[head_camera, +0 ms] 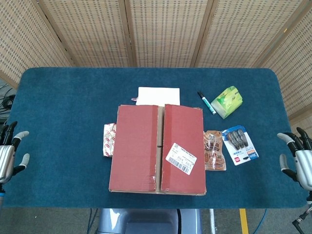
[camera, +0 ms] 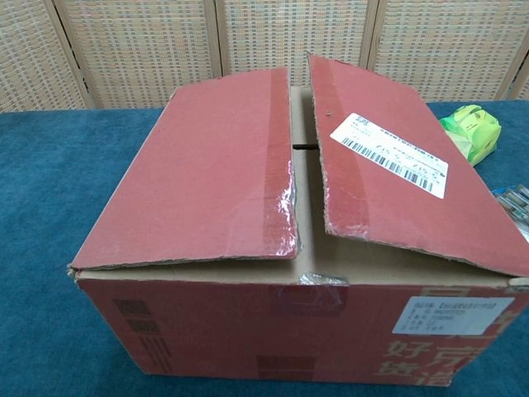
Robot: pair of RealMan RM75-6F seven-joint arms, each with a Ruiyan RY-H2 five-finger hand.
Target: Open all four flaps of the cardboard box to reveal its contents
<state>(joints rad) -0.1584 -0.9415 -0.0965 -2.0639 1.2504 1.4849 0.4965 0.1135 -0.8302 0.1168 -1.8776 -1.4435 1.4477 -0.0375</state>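
A red cardboard box (head_camera: 157, 148) stands near the table's front edge, filling the chest view (camera: 289, 248). Its two long top flaps lie nearly flat with a narrow gap between them; the right flap (camera: 397, 174) carries a white shipping label and sits slightly raised. Brown inner flaps show through the gap. My left hand (head_camera: 7, 155) hovers at the far left edge of the table, fingers spread, holding nothing. My right hand (head_camera: 300, 157) hovers at the far right edge, fingers also apart and empty. Both hands are well away from the box.
On the blue tablecloth (head_camera: 68, 97): a white sheet (head_camera: 158, 95) behind the box, a snack packet (head_camera: 108, 140) at its left, a brown packet (head_camera: 214, 150) and a blister pack (head_camera: 240, 145) at its right, a marker (head_camera: 206, 102), a green tissue pack (head_camera: 227, 101).
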